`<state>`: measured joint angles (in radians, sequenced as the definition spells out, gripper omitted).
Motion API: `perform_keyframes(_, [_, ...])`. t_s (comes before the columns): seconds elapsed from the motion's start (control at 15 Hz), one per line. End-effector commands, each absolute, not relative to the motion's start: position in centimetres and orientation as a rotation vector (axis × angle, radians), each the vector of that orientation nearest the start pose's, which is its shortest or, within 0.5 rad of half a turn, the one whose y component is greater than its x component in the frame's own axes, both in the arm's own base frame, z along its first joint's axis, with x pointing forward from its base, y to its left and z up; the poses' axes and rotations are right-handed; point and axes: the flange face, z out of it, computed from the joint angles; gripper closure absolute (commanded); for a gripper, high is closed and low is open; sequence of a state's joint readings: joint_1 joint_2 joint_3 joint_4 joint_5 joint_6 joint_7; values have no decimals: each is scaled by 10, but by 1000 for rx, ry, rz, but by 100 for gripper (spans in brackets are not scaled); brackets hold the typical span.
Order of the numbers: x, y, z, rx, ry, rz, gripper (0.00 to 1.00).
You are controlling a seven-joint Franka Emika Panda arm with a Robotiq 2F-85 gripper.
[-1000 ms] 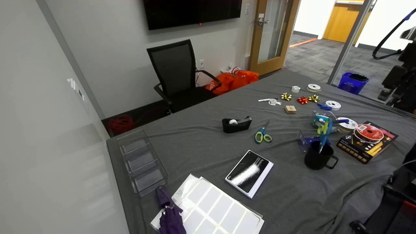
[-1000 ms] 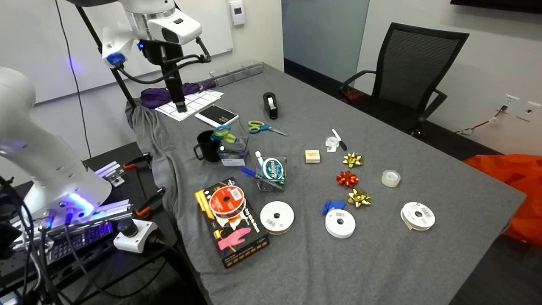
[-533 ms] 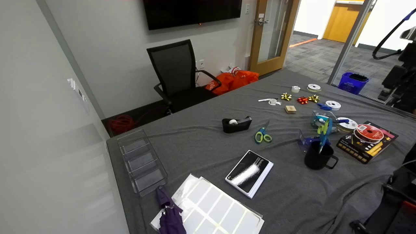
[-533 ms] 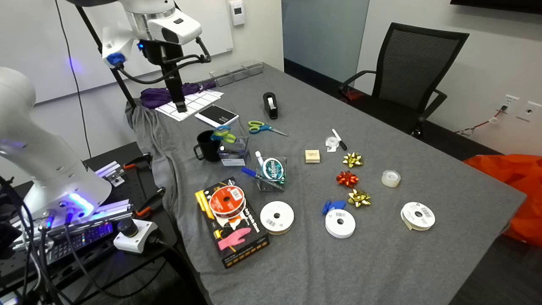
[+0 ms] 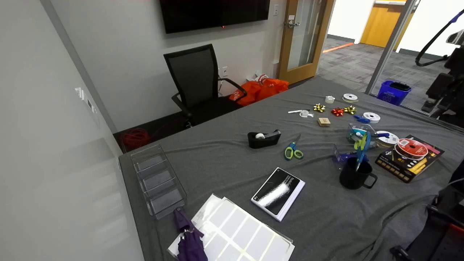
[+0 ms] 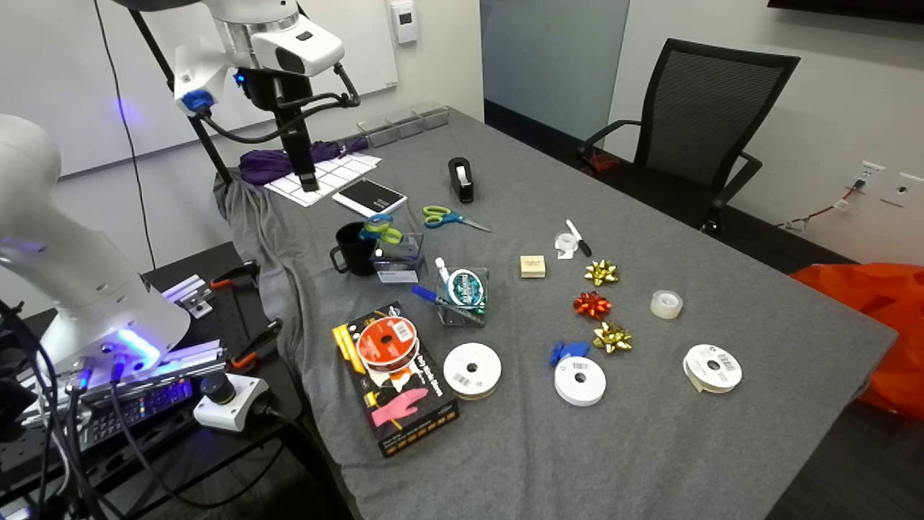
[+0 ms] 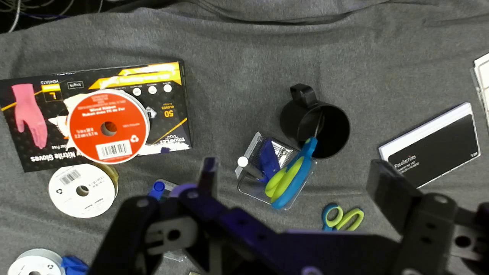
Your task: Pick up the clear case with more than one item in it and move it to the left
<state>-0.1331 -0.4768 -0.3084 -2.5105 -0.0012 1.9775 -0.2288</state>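
Two clear cases stand on the table. One clear case (image 6: 399,264), beside the black mug, holds a blue item and a white-ended one. Blue and yellow-green scissors handles hang over it in the wrist view (image 7: 255,193). A second clear case (image 6: 453,316) holds a teal roll, a white-capped stick and a blue pen. In the wrist view my gripper's finger mostly hides it. I cannot tell which case is meant. My gripper (image 7: 294,168) is open and empty, high above the table. In an exterior view (image 6: 309,182) it hangs left of both cases.
The black mug (image 6: 355,249) with scissors touches or nearly touches the nearer case. A glove box (image 6: 395,379) bears a red ribbon roll. White ribbon rolls (image 6: 472,370), loose scissors (image 6: 453,218), a black notebook (image 6: 369,196), a tape dispenser (image 6: 460,179) and a divided clear tray (image 5: 159,181) lie around.
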Motion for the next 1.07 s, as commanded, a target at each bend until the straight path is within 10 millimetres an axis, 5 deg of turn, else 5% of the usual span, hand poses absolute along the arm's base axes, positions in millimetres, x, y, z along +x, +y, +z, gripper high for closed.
perform_keyframes(0.0, [355,-169,434,-2974,260,43,0])
perform_keyframes(0.4, [355,-169,434,-2974,260,43,0])
perform_keyframes(1.0, [403,-196,407,-3104,360,16,0])
